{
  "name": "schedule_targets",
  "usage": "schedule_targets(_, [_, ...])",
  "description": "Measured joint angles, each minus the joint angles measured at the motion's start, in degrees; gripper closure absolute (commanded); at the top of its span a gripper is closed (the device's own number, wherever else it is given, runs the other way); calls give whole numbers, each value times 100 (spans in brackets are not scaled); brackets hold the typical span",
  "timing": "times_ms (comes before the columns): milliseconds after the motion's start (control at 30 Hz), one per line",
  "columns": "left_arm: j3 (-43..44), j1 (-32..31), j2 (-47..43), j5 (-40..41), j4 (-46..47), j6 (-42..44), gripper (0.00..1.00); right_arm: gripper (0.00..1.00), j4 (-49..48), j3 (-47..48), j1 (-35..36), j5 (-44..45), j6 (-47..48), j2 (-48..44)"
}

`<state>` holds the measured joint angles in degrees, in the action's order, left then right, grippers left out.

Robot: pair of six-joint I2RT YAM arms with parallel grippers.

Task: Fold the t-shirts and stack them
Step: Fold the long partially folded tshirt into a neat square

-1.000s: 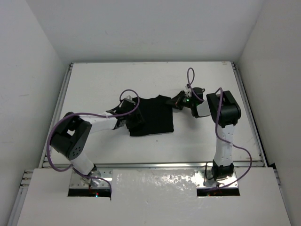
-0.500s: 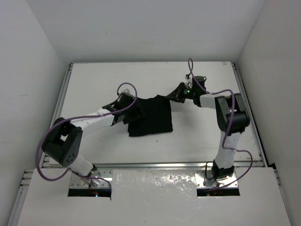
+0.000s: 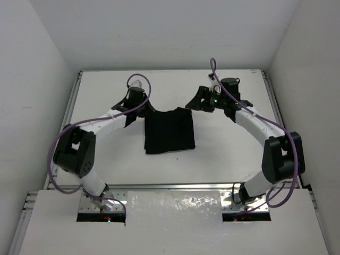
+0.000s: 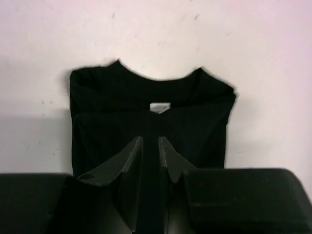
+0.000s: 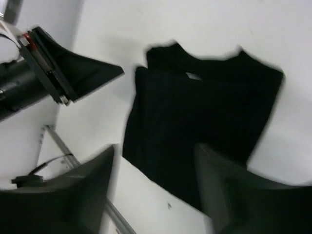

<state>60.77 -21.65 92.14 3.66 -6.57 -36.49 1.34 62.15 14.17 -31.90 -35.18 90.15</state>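
The black t-shirt (image 3: 170, 131) lies folded into a rectangle in the middle of the white table (image 3: 106, 154). In the left wrist view the t-shirt (image 4: 146, 97) has its round neck and white label on the far side. My left gripper (image 3: 143, 110) hovers just off the shirt's far left corner. Its fingers (image 4: 151, 141) stand a narrow gap apart with nothing between them. My right gripper (image 3: 194, 102) hovers off the far right corner, open wide and empty (image 5: 156, 168), above the t-shirt (image 5: 200, 126).
White walls enclose the table on three sides. Metal rails (image 3: 175, 186) run along its near edge and sides. Purple cables (image 3: 138, 79) loop over both arms. The left arm's wrist (image 5: 53, 73) shows in the right wrist view.
Both grippers have drawn back from the shirt's edges toward the far side of the table. The right gripper went from shut to wide open. The left gripper's gap widened, then narrowed.
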Motion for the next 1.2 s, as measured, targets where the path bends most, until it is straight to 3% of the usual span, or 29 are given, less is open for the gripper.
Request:
schedule_targets(33, [0, 2, 173, -42, 39, 35, 72, 5, 219, -118, 48, 127, 85, -63])
schedule_targets(133, [-57, -9, 343, -94, -33, 184, 43, 1, 874, -446, 295, 905, 507, -461])
schedule_targets(300, [170, -66, -278, 372, -621, 256, 32, 1, 1915, -960, 975, 1860, 929, -2514])
schedule_targets(433, [293, -208, -1622, 1390, -1478, -7, 12, 1, 2487, -922, 988, 2636, 1167, -4085])
schedule_targets(633, [396, -254, -3989, 2734, -2675, -254, 9, 1, 3679, -822, 981, 3718, 1266, -5222])
schedule_targets(933, [-400, -254, -5608, 4356, -3897, -166, 1, 1, 4750, -931, 981, 4459, 1276, -5796])
schedule_targets(1200, [-1207, -254, -6835, 4400, -3740, 264, 0, 1, 4846, -1360, 981, 4710, 1276, -6148])
